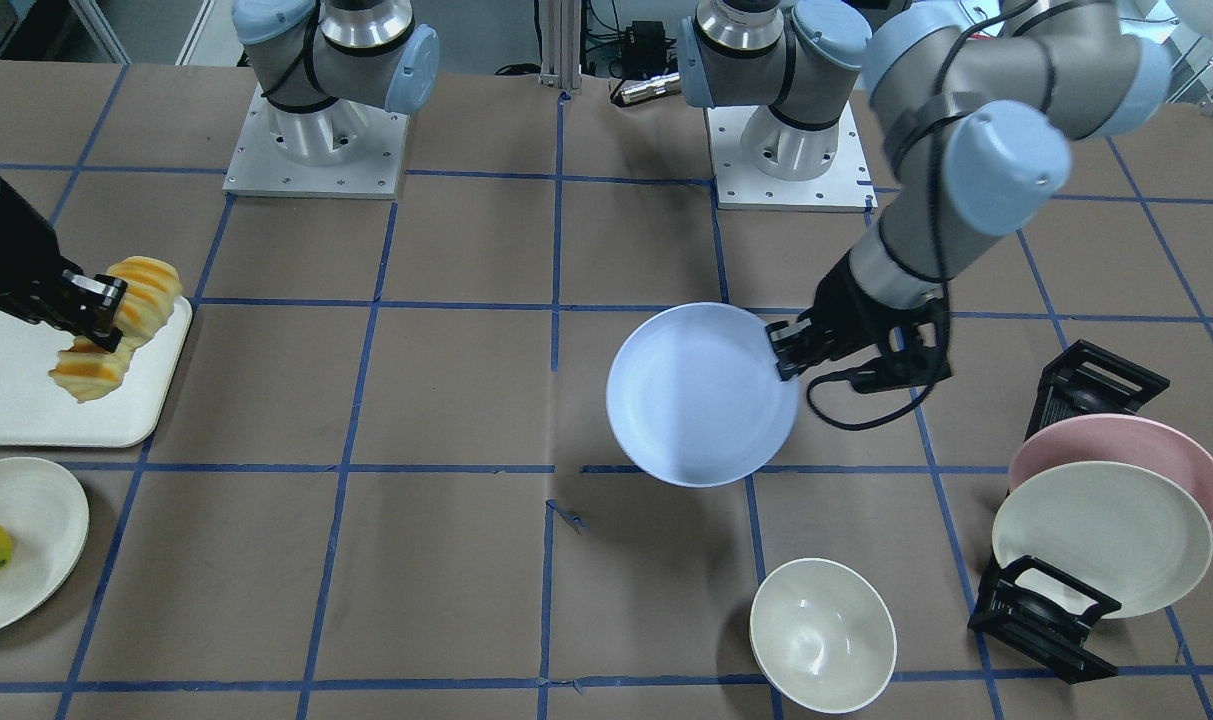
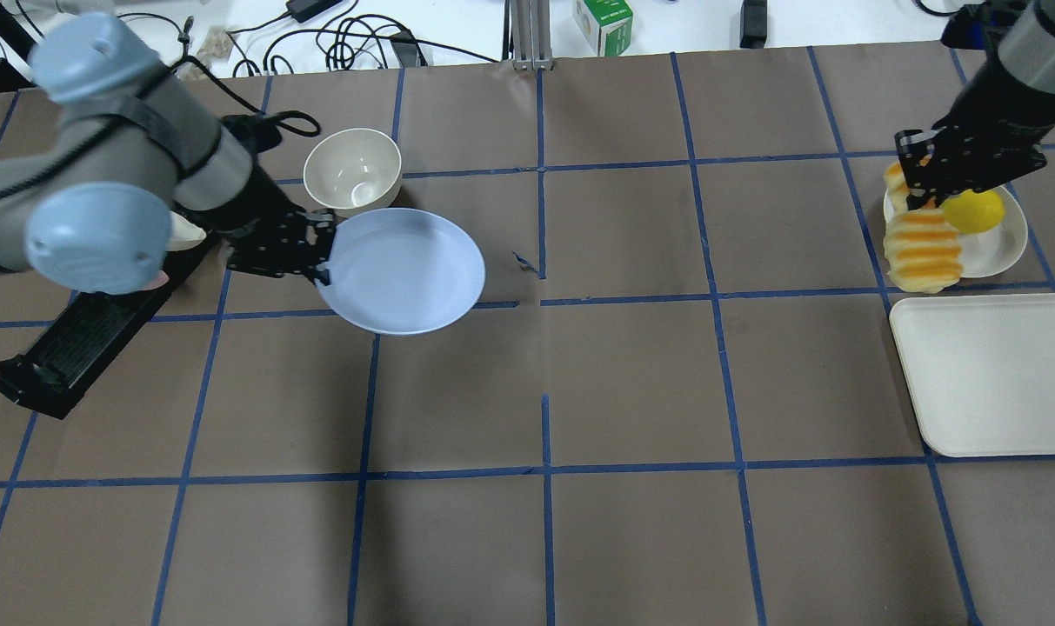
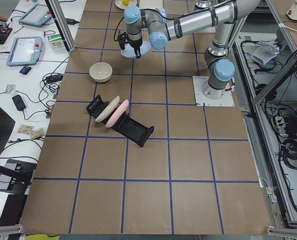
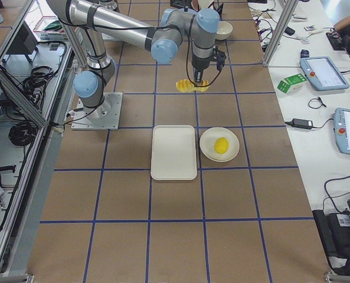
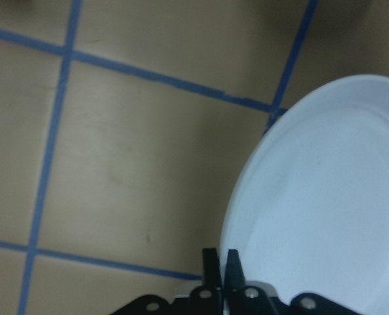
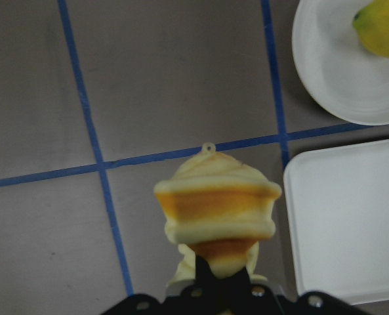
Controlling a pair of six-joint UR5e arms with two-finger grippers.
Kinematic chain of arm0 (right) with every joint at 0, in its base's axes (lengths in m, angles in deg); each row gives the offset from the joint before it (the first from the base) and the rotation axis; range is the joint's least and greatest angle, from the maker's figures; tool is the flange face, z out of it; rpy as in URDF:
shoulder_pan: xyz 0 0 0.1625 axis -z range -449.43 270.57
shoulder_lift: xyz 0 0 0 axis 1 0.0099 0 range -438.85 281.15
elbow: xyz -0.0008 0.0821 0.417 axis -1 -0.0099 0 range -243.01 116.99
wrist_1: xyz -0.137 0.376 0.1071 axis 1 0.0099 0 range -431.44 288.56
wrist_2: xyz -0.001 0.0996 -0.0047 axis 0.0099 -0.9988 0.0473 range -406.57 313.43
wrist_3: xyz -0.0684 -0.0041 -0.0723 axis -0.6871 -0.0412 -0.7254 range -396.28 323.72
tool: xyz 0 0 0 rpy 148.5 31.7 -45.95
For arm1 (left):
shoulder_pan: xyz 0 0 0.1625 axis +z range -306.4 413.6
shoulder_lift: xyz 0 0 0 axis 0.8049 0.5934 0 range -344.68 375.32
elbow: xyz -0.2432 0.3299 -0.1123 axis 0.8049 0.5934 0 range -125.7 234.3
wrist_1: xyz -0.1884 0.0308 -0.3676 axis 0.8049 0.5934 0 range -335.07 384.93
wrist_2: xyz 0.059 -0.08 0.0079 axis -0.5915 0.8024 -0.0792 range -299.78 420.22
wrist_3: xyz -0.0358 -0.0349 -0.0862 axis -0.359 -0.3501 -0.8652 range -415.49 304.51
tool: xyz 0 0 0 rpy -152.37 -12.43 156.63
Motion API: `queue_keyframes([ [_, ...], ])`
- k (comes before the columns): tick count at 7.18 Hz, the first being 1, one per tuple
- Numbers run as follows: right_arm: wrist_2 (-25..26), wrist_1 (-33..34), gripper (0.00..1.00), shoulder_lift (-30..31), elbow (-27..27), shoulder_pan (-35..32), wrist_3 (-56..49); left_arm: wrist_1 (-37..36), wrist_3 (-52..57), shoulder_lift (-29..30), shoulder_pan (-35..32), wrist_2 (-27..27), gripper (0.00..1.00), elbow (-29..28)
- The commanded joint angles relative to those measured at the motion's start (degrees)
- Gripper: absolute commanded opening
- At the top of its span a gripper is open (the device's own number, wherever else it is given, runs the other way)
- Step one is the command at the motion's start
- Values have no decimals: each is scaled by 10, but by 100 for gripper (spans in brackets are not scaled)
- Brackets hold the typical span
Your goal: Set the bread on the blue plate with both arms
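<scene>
A: Carrying looks like the step in hand. The left gripper [image 1: 781,352] is clamped on the rim of the blue plate [image 1: 701,395], which hangs above the table [image 1: 466,400] near its middle, with a shadow beneath it. The right gripper [image 1: 101,315] is closed on the middle of the bread [image 1: 144,288], held in the air just beside the white tray [image 1: 16,400] and well apart from the plate.

B: Nothing delivered yet, then. Next move?

A: Judgement: the two loads must meet. Either the plate goes down flat first, or the right gripper brings the bread across and lowers it over the plate's centre before letting go. The plate should be level. Held at one rim point, it may tip.

B: Materials?

A: Plate: round, shallow, matte, pale lavender-blue, looks rigid. Bread: elongated, ridged, orange and pale yellow bands. It bulges on either side of the grip, so it is probably soft. Tray: smooth rounded rectangle. Table: brown paper-like cover, gridded with blue tape.
</scene>
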Motion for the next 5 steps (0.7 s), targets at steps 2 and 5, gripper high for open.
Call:
queue_keyframes([
  [2, -25, 6, 0, -18, -2, -97, 89, -156, -44, 66, -94, 36, 0, 67],
  [5, -25, 65, 0, -68, -2, -188, 179, -179, -52, 92, -112, 36, 0, 70],
])
